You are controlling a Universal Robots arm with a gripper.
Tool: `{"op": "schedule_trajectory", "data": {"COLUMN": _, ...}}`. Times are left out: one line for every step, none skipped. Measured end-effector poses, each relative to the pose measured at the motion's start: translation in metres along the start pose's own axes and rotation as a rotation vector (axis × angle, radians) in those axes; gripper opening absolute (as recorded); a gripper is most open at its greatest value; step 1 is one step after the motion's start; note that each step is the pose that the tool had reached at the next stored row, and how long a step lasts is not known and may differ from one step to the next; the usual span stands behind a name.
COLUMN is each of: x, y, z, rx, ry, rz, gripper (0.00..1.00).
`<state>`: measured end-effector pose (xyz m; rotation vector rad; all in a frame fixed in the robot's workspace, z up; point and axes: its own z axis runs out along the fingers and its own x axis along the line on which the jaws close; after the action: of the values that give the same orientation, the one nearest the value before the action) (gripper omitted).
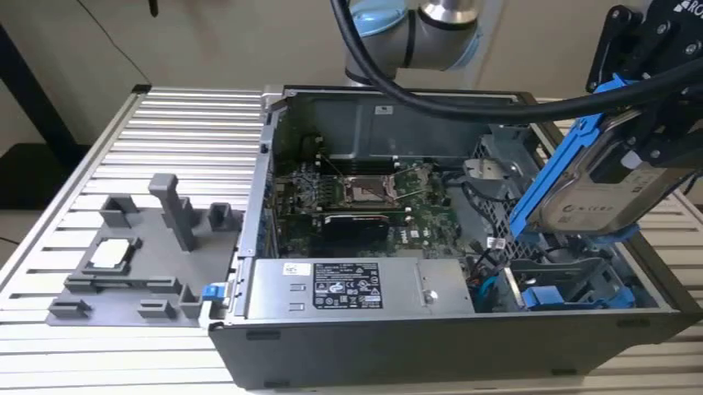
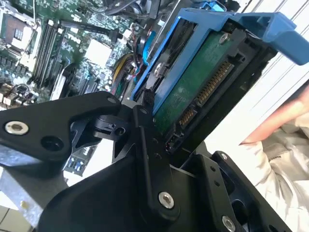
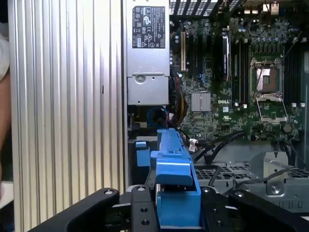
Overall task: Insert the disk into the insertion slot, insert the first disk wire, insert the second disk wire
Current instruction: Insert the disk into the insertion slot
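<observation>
The black gripper point(image 3: 178, 208), built of flat bolted plates, is clamped on the disk point(image 1: 613, 181). In the first wrist view its jaws press against either side of the disk's bright blue plastic carrier point(image 1: 552, 169). The disk is a flat, rectangular silver-beige metal slab with a white label on its broad face. In the second wrist view its underside shows a green circuit board with a row of gold connector contacts at one end.

In the exterior view the disk hangs tilted in the air, not yet inserted. It is above the insertion slot point(image 1: 571, 276), a grey sheet-metal bay with blue plastic pieces inside, at the exterior view's right end of the open computer case point(image 1: 439, 346). Beside the slot lies the smooth grey power supply box point(image 1: 341, 288), and behind that the green motherboard point(image 1: 363, 197). The case stands on a ribbed aluminium table point(image 1: 165, 123), near a grey moulded fixture point(image 1: 143, 247).
</observation>
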<state>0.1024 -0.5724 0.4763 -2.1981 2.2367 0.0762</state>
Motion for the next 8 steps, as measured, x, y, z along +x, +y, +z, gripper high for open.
{"op": "schedule_trajectory", "data": {"x": 0.0002, "y": -0.0001, "z": 0.0011, "rx": 0.0018, "ry": -0.0044, "rz": 0.0, "gripper": 0.33}}
{"op": "schedule_trajectory", "data": {"x": 0.0005, "y": -0.0001, "z": 0.0022, "rx": 0.0036, "ry": -0.0068, "rz": 0.0, "gripper": 0.33}}
{"op": "schedule_trajectory", "data": {"x": 0.0007, "y": -0.0002, "z": 0.0032, "rx": 0.0049, "ry": -0.0073, "rz": 0.0, "gripper": 0.33}}
{"op": "schedule_trajectory", "data": {"x": 0.0009, "y": -0.0002, "z": 0.0042, "rx": 0.0053, "ry": -0.0072, "rz": -0.001, "gripper": 0.33}}
{"op": "schedule_trajectory", "data": {"x": 0.001, "y": -0.0002, "z": 0.0052, "rx": 0.0055, "ry": -0.0071, "rz": -0.001, "gripper": 0.33}}
{"op": "schedule_trajectory", "data": {"x": 0.0011, "y": -0.0003, "z": 0.0062, "rx": 0.0055, "ry": -0.0072, "rz": -0.001, "gripper": 0.33}}
{"op": "schedule_trajectory", "data": {"x": 0.0012, "y": -0.0004, "z": 0.0072, "rx": 0.0056, "ry": -0.0072, "rz": 0.0, "gripper": 0.33}}
{"op": "schedule_trajectory", "data": {"x": 0.0013, "y": -0.0006, "z": 0.0084, "rx": 0.0056, "ry": -0.0073, "rz": 0.0, "gripper": 0.33}}
